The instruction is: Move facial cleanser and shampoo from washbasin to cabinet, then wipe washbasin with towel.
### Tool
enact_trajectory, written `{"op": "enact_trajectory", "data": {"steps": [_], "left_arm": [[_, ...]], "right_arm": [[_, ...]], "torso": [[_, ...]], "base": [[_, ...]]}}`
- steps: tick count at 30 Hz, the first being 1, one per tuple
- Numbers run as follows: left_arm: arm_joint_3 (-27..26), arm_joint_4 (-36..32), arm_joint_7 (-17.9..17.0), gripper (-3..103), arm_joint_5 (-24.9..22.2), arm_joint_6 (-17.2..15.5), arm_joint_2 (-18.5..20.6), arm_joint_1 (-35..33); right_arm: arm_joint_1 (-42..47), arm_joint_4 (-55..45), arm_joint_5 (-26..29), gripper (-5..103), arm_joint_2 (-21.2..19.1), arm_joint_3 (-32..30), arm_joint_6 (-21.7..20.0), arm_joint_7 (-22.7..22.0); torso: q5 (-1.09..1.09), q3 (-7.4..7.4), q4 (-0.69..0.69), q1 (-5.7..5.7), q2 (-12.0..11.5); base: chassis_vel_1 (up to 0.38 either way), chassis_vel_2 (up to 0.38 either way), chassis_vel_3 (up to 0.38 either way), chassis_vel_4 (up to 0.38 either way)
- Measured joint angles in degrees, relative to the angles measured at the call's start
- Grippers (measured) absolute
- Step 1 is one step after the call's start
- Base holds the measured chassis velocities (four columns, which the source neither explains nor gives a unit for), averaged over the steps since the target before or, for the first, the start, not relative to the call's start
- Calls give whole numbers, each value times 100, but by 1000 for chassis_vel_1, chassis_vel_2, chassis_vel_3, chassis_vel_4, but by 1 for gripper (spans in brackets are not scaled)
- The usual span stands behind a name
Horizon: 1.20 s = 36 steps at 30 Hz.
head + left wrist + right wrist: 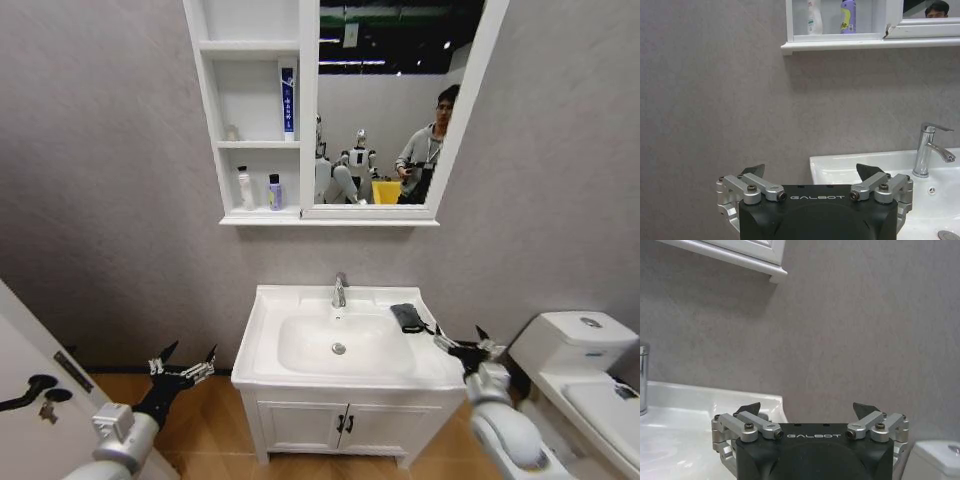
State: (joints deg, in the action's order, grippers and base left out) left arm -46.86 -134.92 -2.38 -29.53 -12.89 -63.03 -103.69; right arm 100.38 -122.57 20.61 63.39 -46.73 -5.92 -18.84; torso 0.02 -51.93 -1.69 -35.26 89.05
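With two bottles (259,190) already on the cabinet's (257,216) lowest shelf, wiping remains: the dark towel (407,317) lies on the washbasin's (268,335) far right rim, while left gripper (182,366) and right gripper (462,343) hover spread and empty.

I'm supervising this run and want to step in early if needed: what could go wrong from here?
1. The towel lies on the washbasin rim near the back right corner; a push from the open right claw, just beside it, might slide it into the bowl.
2. The tap stands at the back rim, so a wide wipe could strike it.
3. The open left claw hangs close to the basin's left edge and may bump it when moving.
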Motion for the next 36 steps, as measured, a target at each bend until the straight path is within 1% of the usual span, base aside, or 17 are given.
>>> {"op": "enact_trajectory", "data": {"steps": [1, 2, 3, 4, 6, 11, 13, 14, 16, 17, 18, 19, 21, 26, 29, 32, 36], "left_arm": [[0, 0, 0, 100, 0, 0, 0, 0], [0, 0, 0, 100, 0, 0, 0, 0], [0, 0, 1, 100, 0, 0, 0, 0], [0, 0, 1, 100, 0, 0, 0, 0], [0, 0, 0, 100, 0, -1, 0, 0], [0, 0, 0, 100, 0, -1, 0, 0], [0, 0, 0, 100, 0, -1, 0, 0], [0, 0, 0, 100, 0, -1, 0, 0], [0, 0, 0, 100, 0, -2, 0, 0], [0, 0, 0, 100, 0, -2, 0, 0], [0, 0, 0, 100, 0, -2, 0, 0], [0, 0, 0, 100, 0, -2, 0, 0], [0, 0, 0, 100, 0, -2, 0, 0], [0, 0, 0, 100, 0, -1, 0, 0], [0, 0, 0, 100, 0, -1, 0, 0], [0, 0, 0, 100, 0, -1, 0, 0], [0, 0, 0, 100, 0, -1, 0, 0]], "right_arm": [[0, 0, 0, 100, 0, 0, 0, 0], [317, -230, 97, 100, 177, -98, 21, 35], [793, -618, 325, 100, 507, -211, 59, 111], [793, -618, 325, 100, 507, -211, 59, 111], [1372, -1168, 524, 100, 888, -290, 106, 258], [1647, -1508, 483, 100, 1044, -231, 145, 301], [1924, -1801, 208, 100, 1214, -118, 277, 340], [1924, -1801, 208, 100, 1214, -118, 277, 340], [2064, -1946, -28, 100, 1282, 13, 535, 480], [2064, -1946, -28, 100, 1282, 13, 535, 480], [2056, -1831, -128, 100, 1259, 25, 990, 807], [2056, -1831, -128, 100, 1259, 25, 990, 807], [1972, -1484, -146, 100, 1214, -220, 1605, 1354], [2000, -1377, 79, 100, 1209, -384, 1732, 1442], [2059, -1394, 17, 100, 1237, -354, 1747, 1428], [2119, -1507, -109, 100, 1278, -252, 1684, 1277], [2145, -1653, -61, 100, 1294, -149, 1521, 1093]], "torso": [[0, 0, 0, 0, 0], [-4, 0, 0, 0, 0], [-2, 0, 1, 1, 0], [-2, 0, 1, 1, 0], [-5, 0, 2, 1, 0], [-2, -1, 5, 0, 0], [-3, -1, 4, -1, 0], [-3, -1, 4, -1, 0], [-4, -1, 3, -1, 0], [-4, -1, 3, -1, 0], [-4, -1, 4, -1, 0], [-4, -1, 4, -1, 0], [0, -2, 4, -1, -1], [-2, -2, 3, -2, -1], [-2, -2, 3, -2, -1], [-2, -2, 3, -1, -1], [-3, -2, 3, -1, -1]], "base": [[0, 0, 0, 0], [0, 0, 0, 0], [0, 0, 0, 0], [0, 0, 0, 0], [0, 0, 0, 0], [0, 0, 0, 0], [0, 0, 0, 0], [0, 0, 0, 0], [0, 0, 0, 0], [0, 0, 0, 0], [0, 0, 0, 0], [0, 0, 0, 0], [0, 0, 0, 0], [0, 0, 0, 0], [0, 0, 0, 0], [0, 0, 0, 0], [0, 0, 0, 0]]}}
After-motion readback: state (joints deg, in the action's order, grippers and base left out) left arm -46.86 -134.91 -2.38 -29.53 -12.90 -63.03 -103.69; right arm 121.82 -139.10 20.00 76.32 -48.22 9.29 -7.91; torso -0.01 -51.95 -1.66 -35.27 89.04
